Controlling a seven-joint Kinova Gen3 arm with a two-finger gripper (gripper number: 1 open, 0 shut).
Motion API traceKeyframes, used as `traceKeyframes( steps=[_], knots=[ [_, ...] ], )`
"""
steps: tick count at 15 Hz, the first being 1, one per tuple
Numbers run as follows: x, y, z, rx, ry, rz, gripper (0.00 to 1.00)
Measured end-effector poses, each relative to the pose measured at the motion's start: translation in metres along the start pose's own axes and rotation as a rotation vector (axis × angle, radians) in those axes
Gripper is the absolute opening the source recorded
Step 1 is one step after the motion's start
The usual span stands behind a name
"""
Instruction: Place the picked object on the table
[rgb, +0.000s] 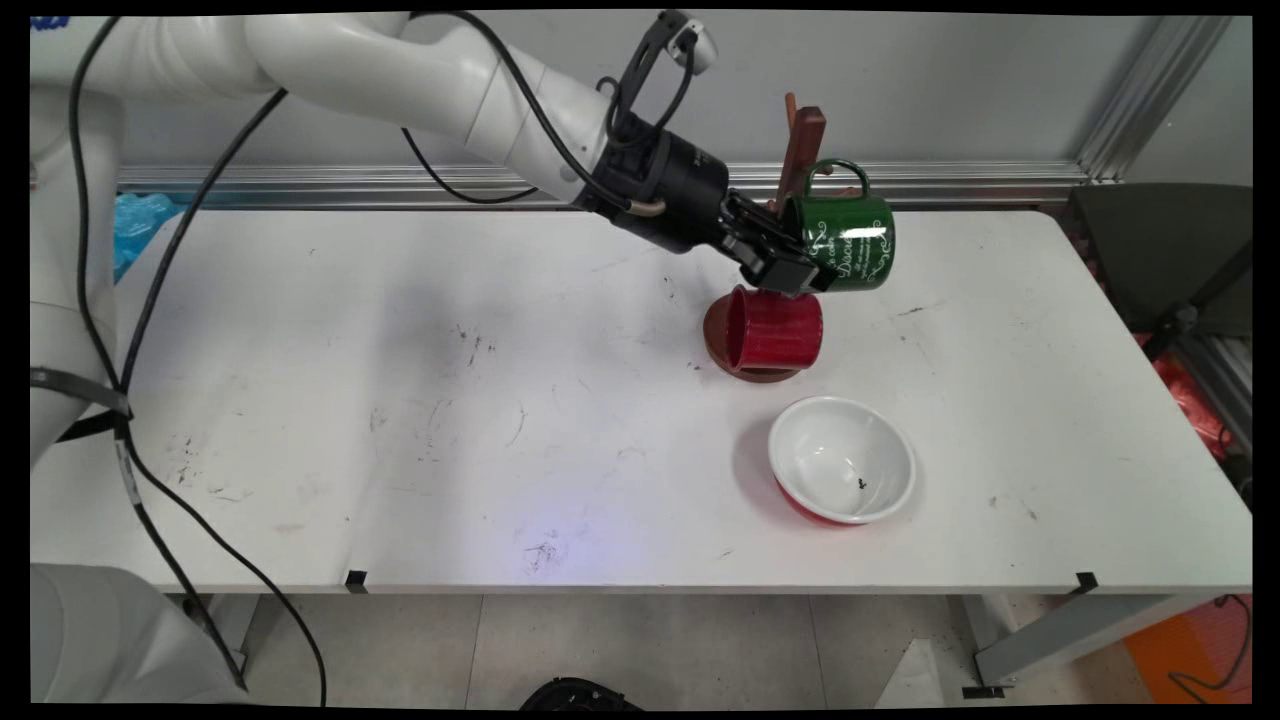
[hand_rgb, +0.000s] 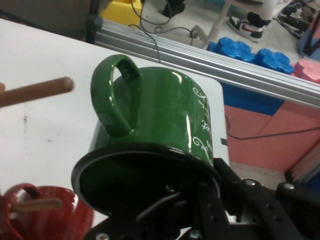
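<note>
From above there are two mugs, one bowl and one wooden mug tree. The gripper (rgb: 795, 268) pinches the rim of the green mug (rgb: 848, 240), holding it on its side in the air above the table (rgb: 400, 400), its handle up beside the tree's upright post (rgb: 800, 150). The red mug (rgb: 775, 330) hangs on its side low on the tree, just below the gripper, and covers most of the round base (rgb: 755, 372). The bowl (rgb: 842, 460), white inside and red outside, sits on the table near the base, apart from it. In the hand view the green mug (hand_rgb: 165, 115) fills the middle, glossy, with white script on its side that is hard to read; its dark rim is clamped by the gripper (hand_rgb: 192, 200), whose fingers are mostly hidden by the mug's mouth. One bare peg (hand_rgb: 37, 91) points in from the left, short of the handle, and the red mug (hand_rgb: 45, 215) is cut off at the lower left corner with another peg through its handle
</note>
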Motion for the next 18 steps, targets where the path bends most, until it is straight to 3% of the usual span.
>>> traceKeyframes(
  steps=[3, 10, 14, 18],
  knots=[
    [-0.001, 0.009, -0.012, -0.014, -0.029, 0.000, 0.00],
    [-0.015, 0.014, -0.049, -0.010, -0.153, 0.011, 0.00],
    [-0.026, 0.007, -0.072, 0.014, -0.240, 0.032, 0.00],
    [-0.039, -0.013, -0.102, 0.066, -0.371, 0.076, 0.00]
  ],
)
